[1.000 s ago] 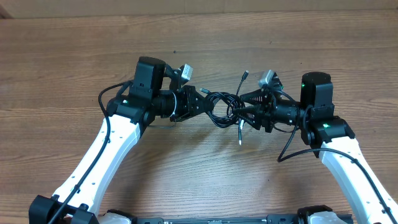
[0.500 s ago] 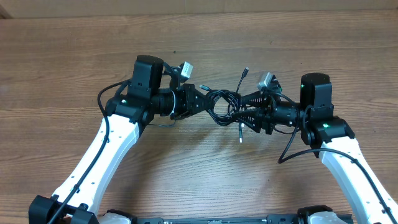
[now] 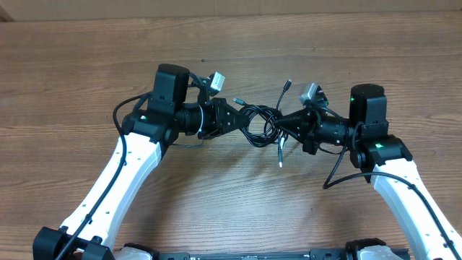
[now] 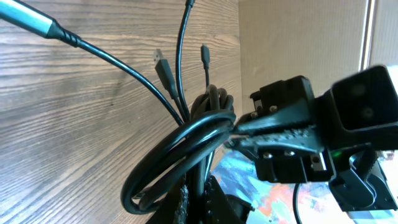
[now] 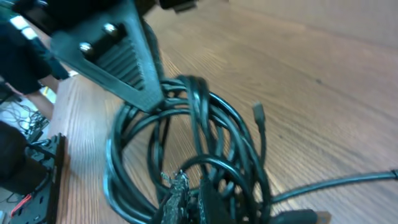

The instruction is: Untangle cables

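Left gripper (image 3: 232, 118): my jaws are clamped on the cables (image 3: 256, 123), left of the table's (image 3: 216, 191) middle.
Right gripper (image 3: 280, 124): my jaws are pinched on them, right of it.
Cables: tangled coil over the table's middle.

cables (image 4: 193, 130) | between left end effector (image 3: 237, 119) and right end effector (image 3: 279, 126)

table (image 3: 86, 50): brown wood grain, matt, slightly rough look. cables (image 3: 258, 124): black sheath, smooth, glossy. plug tip (image 3: 289, 84) at 12 o'clock of the bundle: silvery metal. left gripper (image 3: 240, 119): matt black plastic, ribbed finger face, shiny metal screws. arm shells (image 3: 123, 173): white smooth plastic, semi-gloss.
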`<state>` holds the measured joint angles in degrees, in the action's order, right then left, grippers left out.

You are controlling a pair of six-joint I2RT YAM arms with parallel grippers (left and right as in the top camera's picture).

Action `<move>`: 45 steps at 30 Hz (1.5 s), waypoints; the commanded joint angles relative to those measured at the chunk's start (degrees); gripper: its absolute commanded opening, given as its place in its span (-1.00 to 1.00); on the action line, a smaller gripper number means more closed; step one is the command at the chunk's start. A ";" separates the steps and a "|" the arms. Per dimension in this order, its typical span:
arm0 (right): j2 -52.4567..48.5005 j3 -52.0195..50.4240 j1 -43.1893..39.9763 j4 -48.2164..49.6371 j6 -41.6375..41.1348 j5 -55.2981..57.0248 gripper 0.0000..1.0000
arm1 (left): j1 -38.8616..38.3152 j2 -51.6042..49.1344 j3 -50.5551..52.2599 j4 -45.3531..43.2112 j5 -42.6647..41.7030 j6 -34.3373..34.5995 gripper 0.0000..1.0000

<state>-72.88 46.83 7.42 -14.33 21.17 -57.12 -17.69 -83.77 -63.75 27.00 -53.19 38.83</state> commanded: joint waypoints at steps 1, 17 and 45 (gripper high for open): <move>0.81 0.83 -0.24 1.68 0.11 -3.06 -0.92 | 1.22 1.55 -0.92 -0.44 -3.39 -1.60 -0.91; 0.85 0.81 -5.14 2.99 1.86 -7.32 0.32 | 3.19 1.55 -0.92 -1.55 -8.39 -2.54 -0.92; 0.85 0.81 -5.14 0.46 1.84 -7.30 -0.83 | -0.72 1.55 -0.92 -5.22 -6.14 3.17 -0.92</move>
<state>-72.86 46.83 2.17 -13.74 22.74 -63.72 -18.04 -83.77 -63.75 22.39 -58.72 40.56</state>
